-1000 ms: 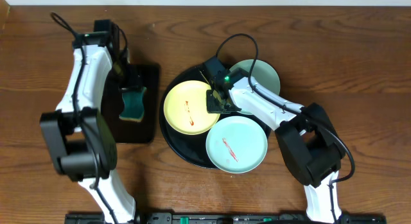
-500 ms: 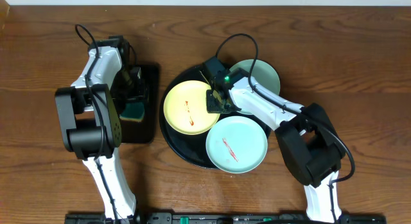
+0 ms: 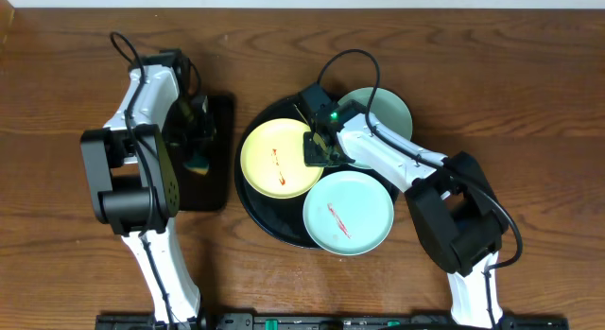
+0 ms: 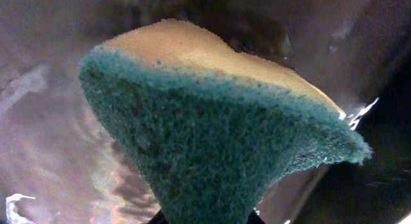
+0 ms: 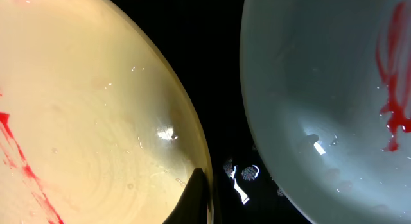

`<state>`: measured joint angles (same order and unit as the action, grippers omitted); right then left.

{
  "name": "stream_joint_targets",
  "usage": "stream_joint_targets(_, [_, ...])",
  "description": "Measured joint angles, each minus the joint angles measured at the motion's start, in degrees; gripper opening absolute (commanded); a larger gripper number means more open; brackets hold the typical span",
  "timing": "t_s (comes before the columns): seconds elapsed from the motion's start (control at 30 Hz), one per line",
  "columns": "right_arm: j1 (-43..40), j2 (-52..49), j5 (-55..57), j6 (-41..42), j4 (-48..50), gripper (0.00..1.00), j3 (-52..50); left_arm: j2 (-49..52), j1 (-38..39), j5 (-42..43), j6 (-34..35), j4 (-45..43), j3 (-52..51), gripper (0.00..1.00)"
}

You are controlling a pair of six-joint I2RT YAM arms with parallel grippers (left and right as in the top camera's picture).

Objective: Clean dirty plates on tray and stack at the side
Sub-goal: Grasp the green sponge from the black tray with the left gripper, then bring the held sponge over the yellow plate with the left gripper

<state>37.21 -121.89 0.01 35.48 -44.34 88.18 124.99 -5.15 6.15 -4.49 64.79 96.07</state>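
Observation:
The pale yellow plate [image 3: 274,158] lies at the left of the round black tray [image 3: 257,213], with a thin red smear on it. My right gripper [image 3: 318,152] is shut on its right rim; the right wrist view shows a dark finger [image 5: 196,198] over the yellow plate's [image 5: 90,108] edge. A mint-blue plate [image 3: 348,213] with a red smear sits at the tray's front right, the same mint-blue plate [image 5: 321,89] filling the right of that view. Another mint-blue plate [image 3: 386,111] lies at the back right. My left gripper [image 3: 198,141] is shut on a green-and-yellow sponge [image 4: 212,140].
A small rectangular black tray [image 3: 223,112] lies left of the round one, under the left gripper and the sponge [image 3: 198,164]. Its glossy surface [image 4: 45,121] shows behind the sponge. Brown wooden table [image 3: 492,75] surrounds both trays.
My left arm has come down over the rectangular tray and its gripper has shut on the sponge, squeezing it narrow. The right arm and the plates have not moved.

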Motion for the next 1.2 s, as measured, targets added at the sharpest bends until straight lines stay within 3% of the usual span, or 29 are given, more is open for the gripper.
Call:
stream_joint_targets(0.3, [0.00,0.00,-0.02,-0.13,0.26,0.01,0.00,-12.17,0.55,7.91,1.75,1.86,2.38,0.07])
stream_joint_targets(0.5, [0.00,0.00,-0.04,-0.17,0.31,0.01,0.00,-13.84,4.20,11.02,5.99,1.88,0.85,0.07])
stream_joint_targets(0.83, [-0.02,0.00,-0.22,-0.57,0.35,0.01,0.00,-13.60,14.25,12.13,19.08,-12.68,-14.84,0.07])
stream_joint_targets(1.2, [-0.02,-0.02,-0.26,-0.59,0.42,0.01,0.00,-13.57,20.87,9.07,27.21,-24.72,-23.26,0.07])
